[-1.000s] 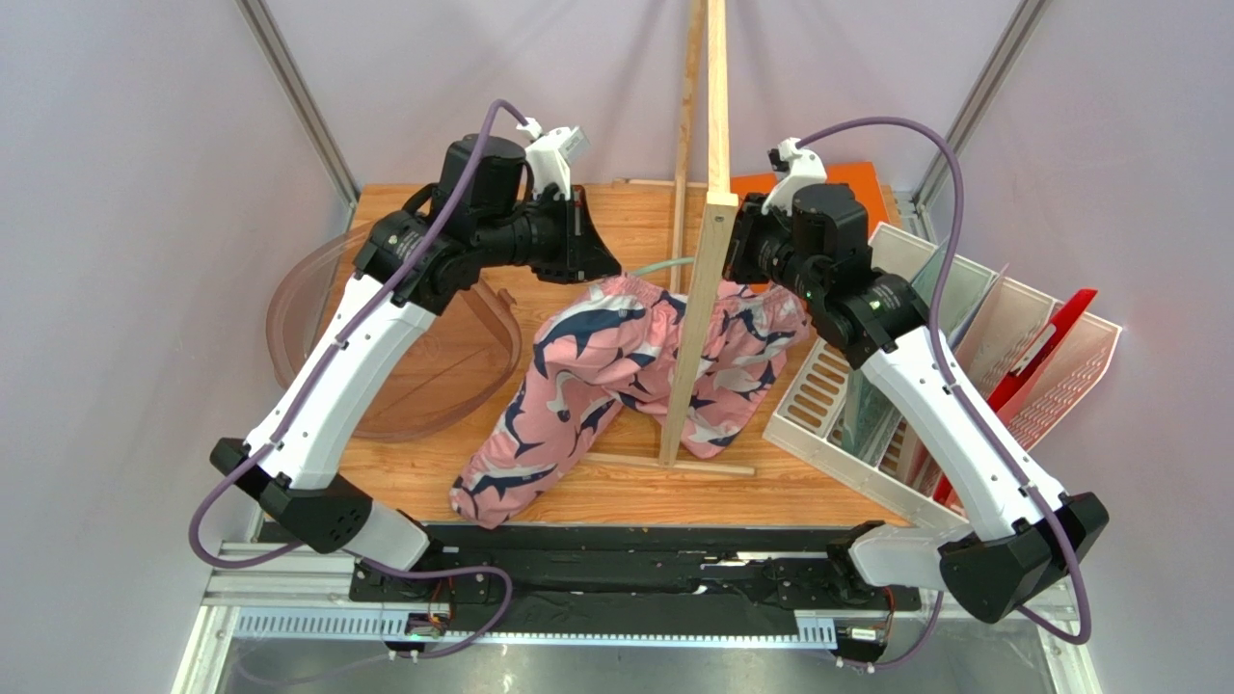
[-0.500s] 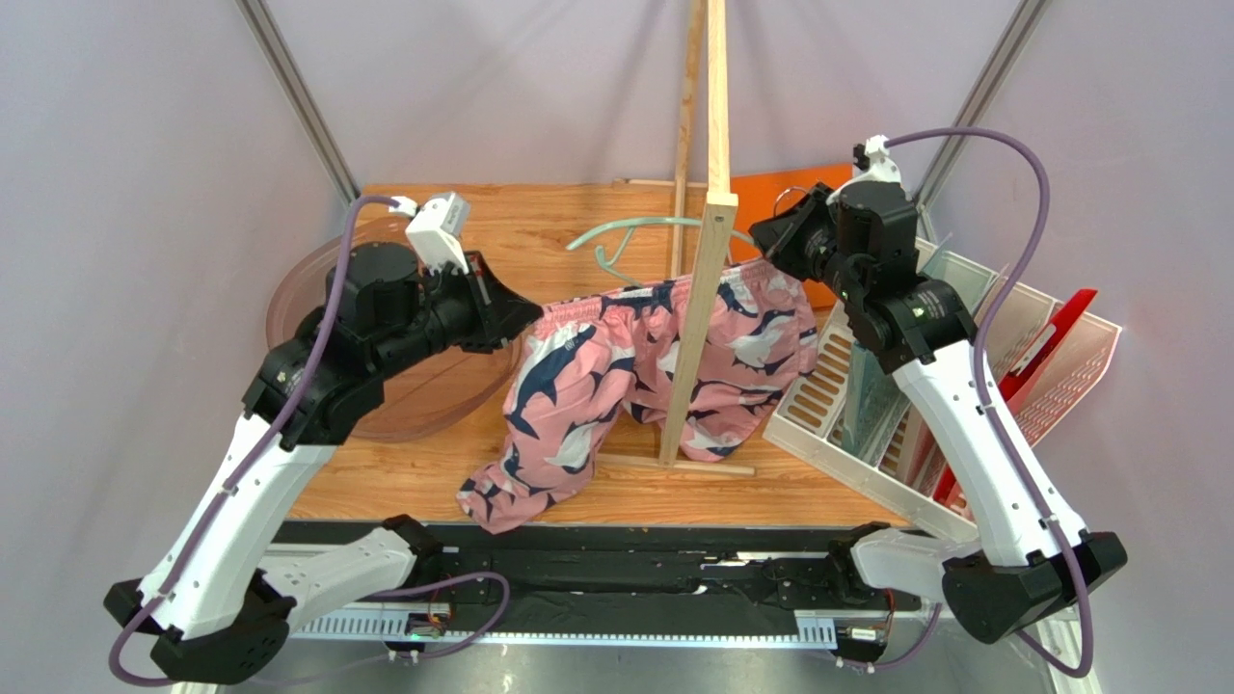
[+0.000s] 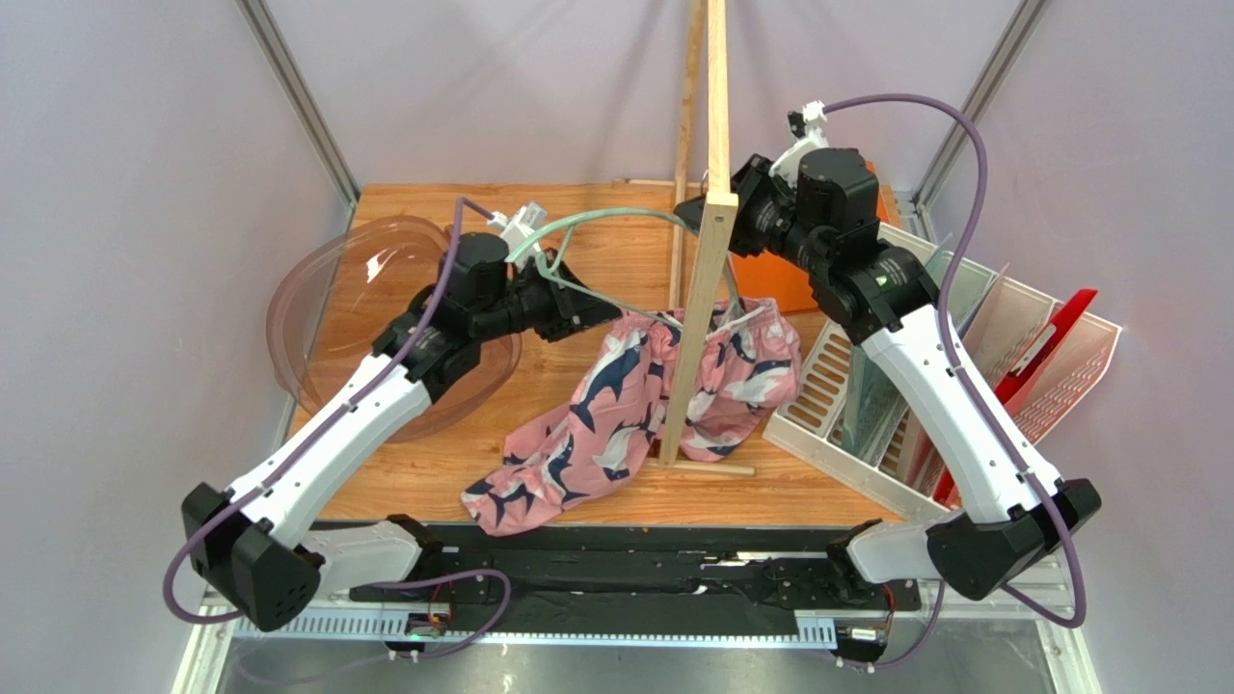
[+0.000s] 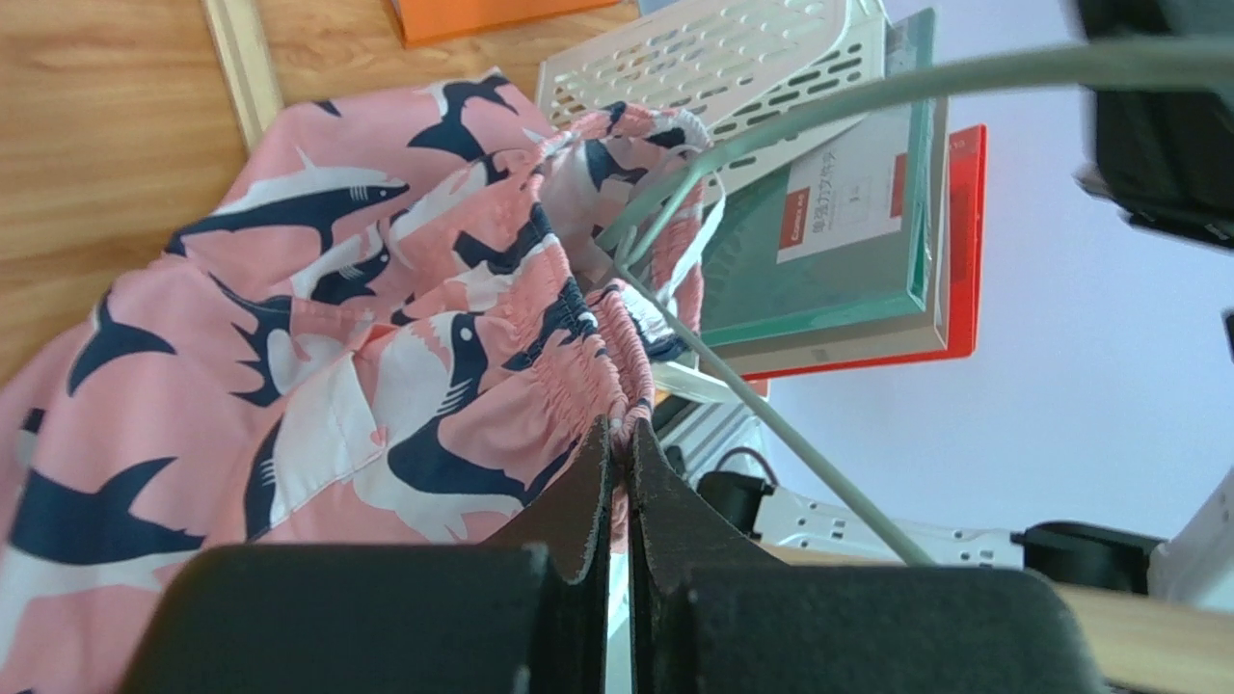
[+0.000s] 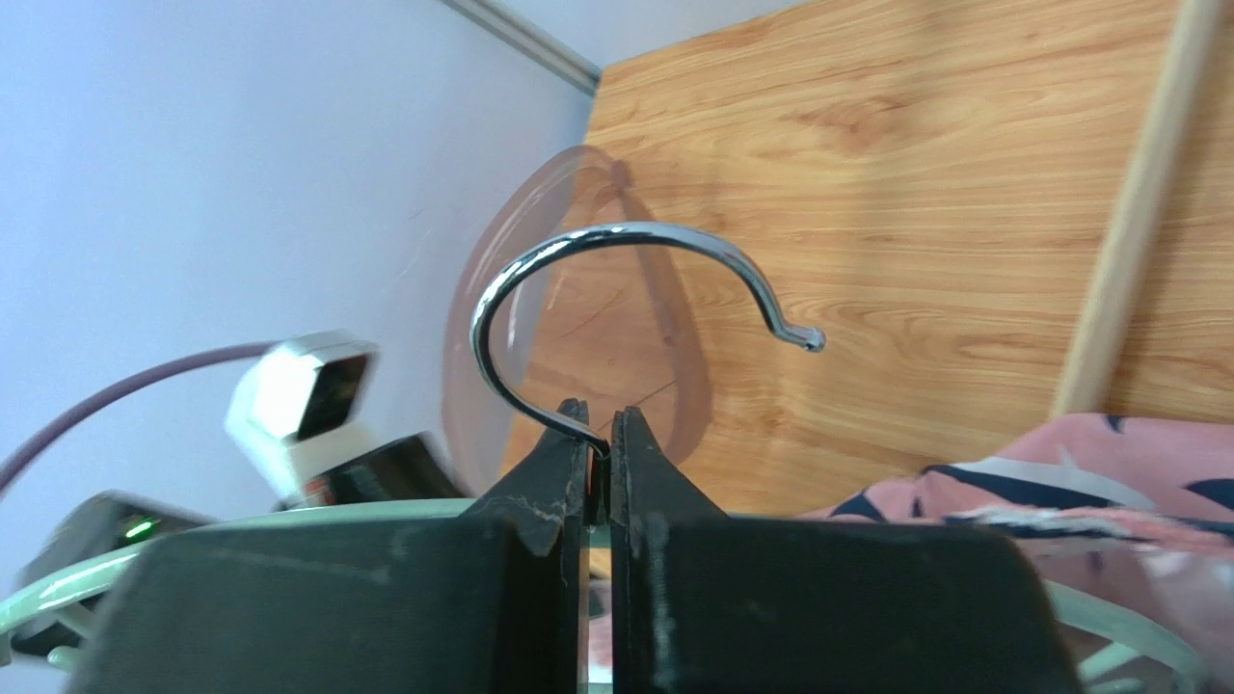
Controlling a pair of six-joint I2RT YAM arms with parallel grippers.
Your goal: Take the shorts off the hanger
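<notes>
Left gripper (image 4: 620, 434) — jaws pinched shut on the gathered waistband of the shorts (image 3: 638, 391). Right gripper (image 5: 598, 428) — jaws clamped on the hanger (image 3: 616, 219) at the foot of its metal hook, holding it raised above the table (image 3: 420, 470), close by the wooden stand (image 3: 706, 289). Shorts: waistband hooked over one hanger arm, legs trailing down onto the table. Step in hand, as judged: drawing the waistband off that arm. This is best done by keeping the hanger high and steady while the left gripper pulls the elastic outward along the arm toward its tip, not straight down. It should also pull away from the stand, so the fabric does not snag. Containers: clear tinted bowl (image 3: 312, 304), nothing seen in it; white slotted rack (image 3: 819, 412), holding a teal book (image 4: 840, 217) and a red folder (image 3: 1065, 333) upright in its slots.
</notes>
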